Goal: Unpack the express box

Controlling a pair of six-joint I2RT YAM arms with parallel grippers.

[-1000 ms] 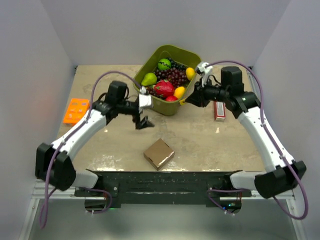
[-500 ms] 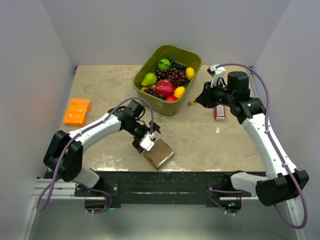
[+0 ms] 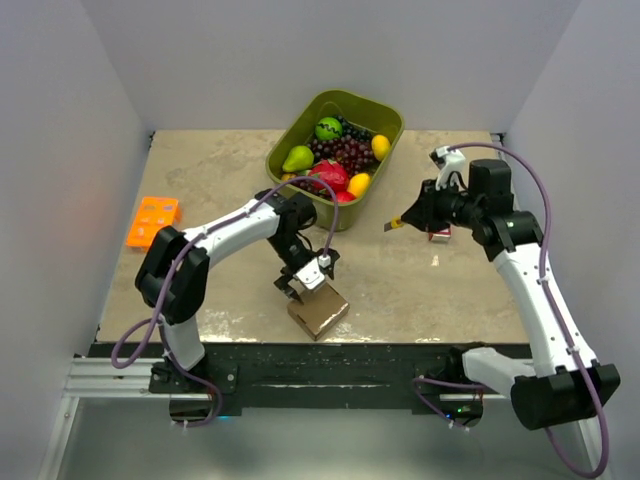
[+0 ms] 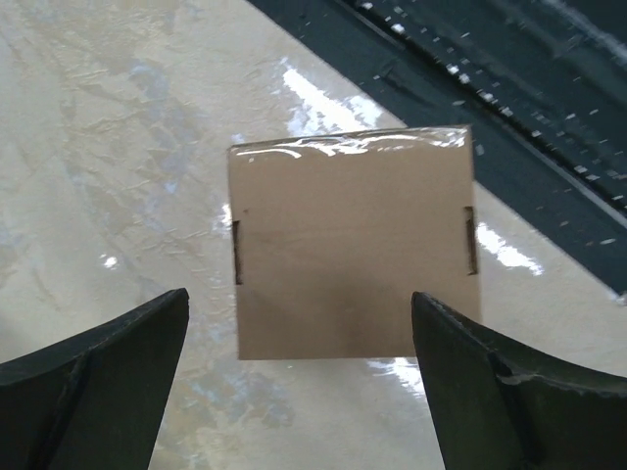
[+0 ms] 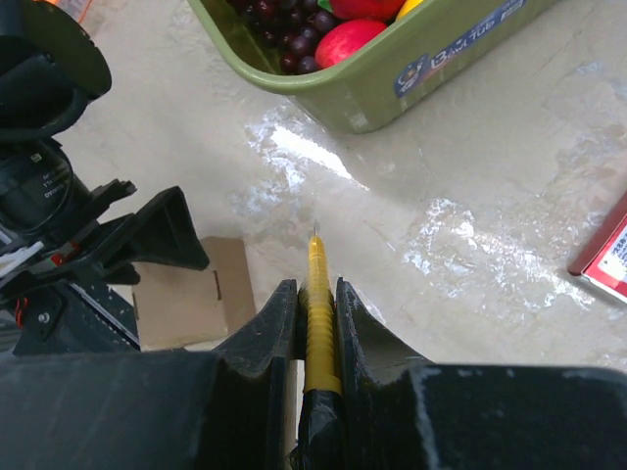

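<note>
Top external, box: the small plain brown cardboard express box (image 3: 318,308) lies closed on the beige marbled tabletop (image 3: 220,170), near the middle of the near edge, turned corner-on.
Top external, left arm: the left pincer (image 3: 303,287) hangs over the box's far-left side, pointing down, probably placed to pin the box for cutting.
Top external, right arm: the right pincer (image 3: 400,221) is raised well to the right of the box and farther back, just beside the slim red rectangular packet (image 3: 438,232). It carries a thin yellow cutter (image 3: 393,224) aimed left, seemingly parked clear until the box is steadied.
Top external, bystanders: the green plastic fruit tub (image 3: 385,115) sits at the far centre and the orange moulded tray (image 3: 152,221) at the far left.
Left wrist, pincer: the jaws are spread wide, straddling the box with bare tabletop visible between the left finger and the cardboard, so nothing is held.
Left wrist, extra detail: a glossy strip of clear tape (image 4: 353,142) seals the box edge facing the black rail, and there are small slots on two sides. The overhead view shows these less clearly.
Right wrist, pincer: the jaws are clamped on the yellow cutter, its metal tip pointing at bare tabletop between tub and box.
Right wrist, extra detail: this view confirms the grip, which is too small to read from above, and shows the box at lower left, partly behind the left arm.
</note>
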